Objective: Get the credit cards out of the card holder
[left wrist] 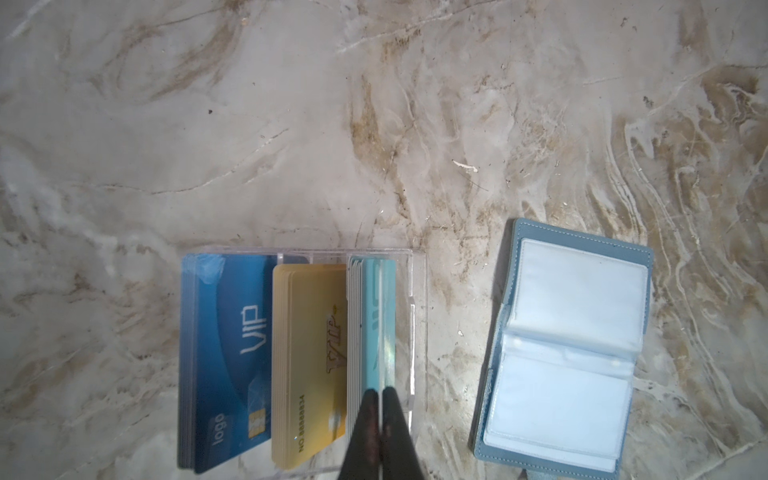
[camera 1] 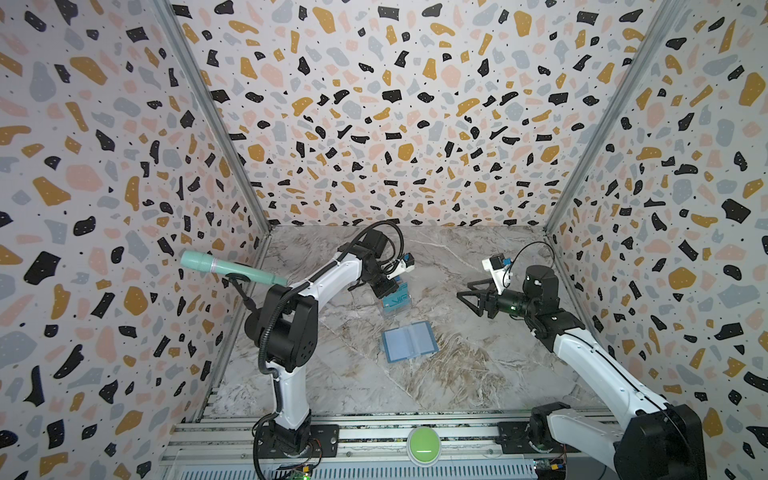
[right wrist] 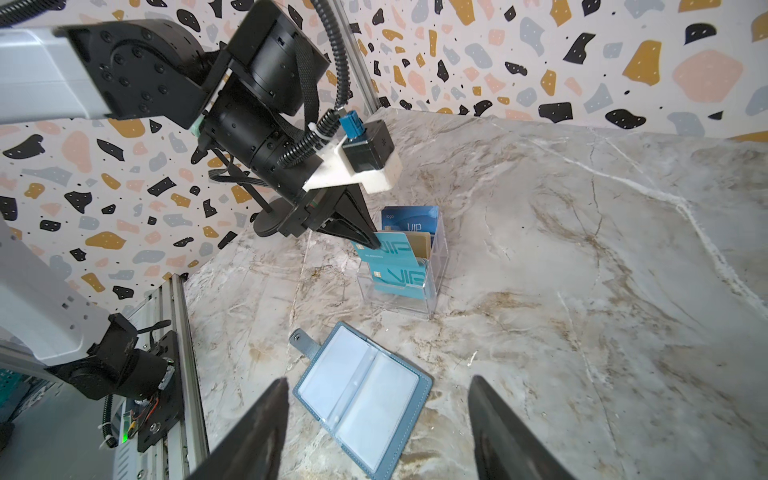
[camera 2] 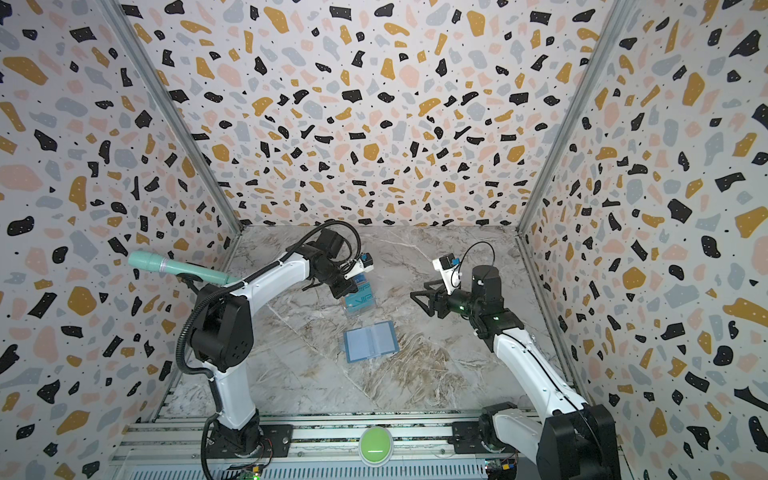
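In both top views the card holder (camera 1: 409, 341) lies open like a book on the marble bench (camera 1: 457, 374), its clear sleeves facing up and looking empty. Just beyond the card holder stands a clear acrylic stand (camera 1: 395, 301) with credit cards (camera 2: 359, 300) upright in it. The left pincer (camera 1: 388, 291) reaches down over that stand, while the right pincer (camera 1: 467, 296) hangs above the bench well to the side of the card holder, apart from everything.

In the left wrist view the left pincer (left wrist: 380, 399) is pressed together on the edge of a teal card (left wrist: 380, 324) at the stand's front tier (left wrist: 417, 332), on the side nearest the card holder (left wrist: 569, 345). Behind the teal card sit a tan-gold stack (left wrist: 309, 357) and a blue stack (left wrist: 226, 353). Holding the card by its top edge keeps it vertical, which suits sliding it into a narrow slot.

In the right wrist view the pinched teal card (right wrist: 384, 247) stands higher than the teal cards (right wrist: 399, 282) seated in the stand (right wrist: 432, 291), so it is likely being lowered in, not yet released. The right pincer (right wrist: 378, 419) is spread wide and empty, well to the side of the card holder (right wrist: 361, 395), whose snap tab (right wrist: 300, 338) lies flat. With the sleeves bare, the removal appears essentially finished.
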Action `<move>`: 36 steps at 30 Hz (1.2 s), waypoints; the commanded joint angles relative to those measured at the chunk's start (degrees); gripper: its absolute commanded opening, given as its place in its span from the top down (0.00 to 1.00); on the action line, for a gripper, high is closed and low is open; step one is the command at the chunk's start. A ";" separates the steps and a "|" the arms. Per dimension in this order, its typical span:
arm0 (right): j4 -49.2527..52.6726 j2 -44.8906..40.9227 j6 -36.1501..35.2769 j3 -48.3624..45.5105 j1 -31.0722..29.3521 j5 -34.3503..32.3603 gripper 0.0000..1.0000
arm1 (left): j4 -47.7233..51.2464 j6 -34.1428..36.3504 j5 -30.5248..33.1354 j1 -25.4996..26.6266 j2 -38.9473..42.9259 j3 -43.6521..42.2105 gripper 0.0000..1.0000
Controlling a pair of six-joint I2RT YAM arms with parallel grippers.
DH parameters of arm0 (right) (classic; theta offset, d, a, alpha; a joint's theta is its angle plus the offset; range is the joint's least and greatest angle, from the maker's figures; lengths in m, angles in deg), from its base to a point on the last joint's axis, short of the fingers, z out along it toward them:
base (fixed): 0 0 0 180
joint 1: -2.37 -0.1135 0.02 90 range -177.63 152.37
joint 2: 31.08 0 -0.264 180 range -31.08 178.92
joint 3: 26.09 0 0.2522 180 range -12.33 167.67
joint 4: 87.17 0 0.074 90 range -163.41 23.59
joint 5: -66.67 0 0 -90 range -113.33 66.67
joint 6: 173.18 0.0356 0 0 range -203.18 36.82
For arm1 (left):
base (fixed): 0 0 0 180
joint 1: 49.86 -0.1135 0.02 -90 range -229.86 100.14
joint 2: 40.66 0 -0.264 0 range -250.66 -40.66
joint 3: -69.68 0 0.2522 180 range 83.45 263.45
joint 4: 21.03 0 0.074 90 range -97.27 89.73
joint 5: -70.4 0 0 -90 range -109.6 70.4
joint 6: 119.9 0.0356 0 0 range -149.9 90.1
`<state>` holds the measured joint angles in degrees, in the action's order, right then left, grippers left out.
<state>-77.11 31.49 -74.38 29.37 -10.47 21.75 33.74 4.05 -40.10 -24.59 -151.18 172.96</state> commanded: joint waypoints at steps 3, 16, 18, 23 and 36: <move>-1.27 -1.24 0.43 -0.12 0.29 -0.30 0.31 | 0.47 1.78 -1.19 -0.32 -0.88 -1.05 1.00; -1.42 -0.89 0.27 -0.29 0.44 -0.41 0.31 | -1.91 1.04 0.27 -0.35 -2.07 -3.29 1.00; -1.61 -0.88 0.42 -0.38 0.45 -0.37 0.31 | -2.40 0.48 0.47 -0.39 -2.07 -3.64 1.00; -1.89 -0.87 0.42 -0.53 0.46 -0.35 0.31 | -4.37 -0.28 0.26 -0.33 -1.72 -5.27 1.00; -2.57 -1.74 0.57 -1.31 0.54 -0.83 0.31 | -6.40 -1.52 0.03 -0.38 -1.70 -6.52 1.00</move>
<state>-78.27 31.16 -74.18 28.25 -10.21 20.97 28.23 3.38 -40.05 -24.70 -153.30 167.06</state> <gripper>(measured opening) 0.687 0.048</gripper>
